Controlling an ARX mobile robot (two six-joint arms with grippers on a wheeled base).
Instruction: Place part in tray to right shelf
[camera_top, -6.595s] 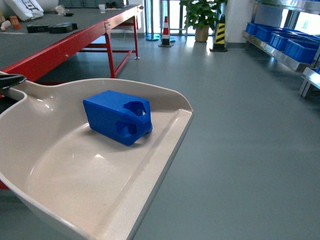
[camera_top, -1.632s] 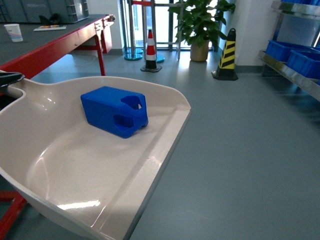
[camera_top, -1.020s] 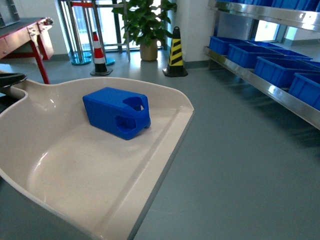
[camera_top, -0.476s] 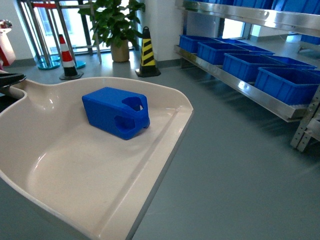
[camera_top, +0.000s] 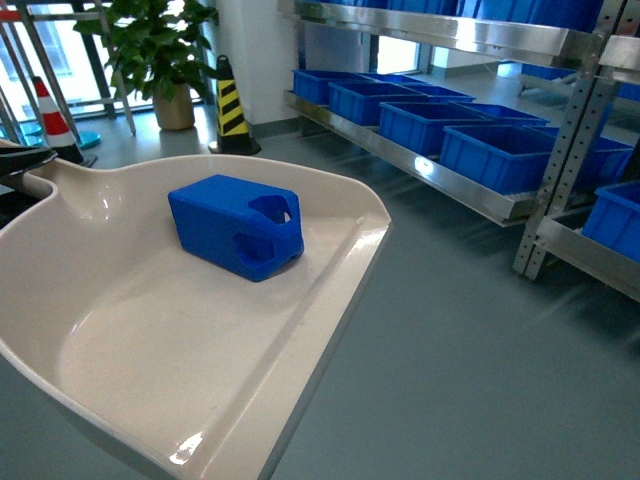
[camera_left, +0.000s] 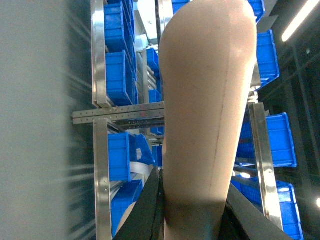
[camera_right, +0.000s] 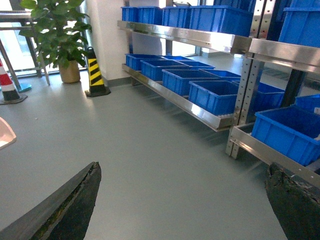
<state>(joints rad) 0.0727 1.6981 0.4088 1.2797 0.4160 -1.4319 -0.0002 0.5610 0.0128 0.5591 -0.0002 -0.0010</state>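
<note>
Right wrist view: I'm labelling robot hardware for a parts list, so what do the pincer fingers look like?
The right pincer shows two dark, near-black fingers with rough, worn-looking edges, wedge-shaped at the frame's lower corners. No cables or markings are visible.

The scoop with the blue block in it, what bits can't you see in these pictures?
- Tray: the head view's left and bottom edges cut it off.
- Part: its underside is hidden against the tray; the left wrist view shows only the tray's handle.
- Left gripper: only a dark sliver at the handle, grip unclear.
- Right gripper: only two dark finger edges, spread apart, holding nothing.
</note>
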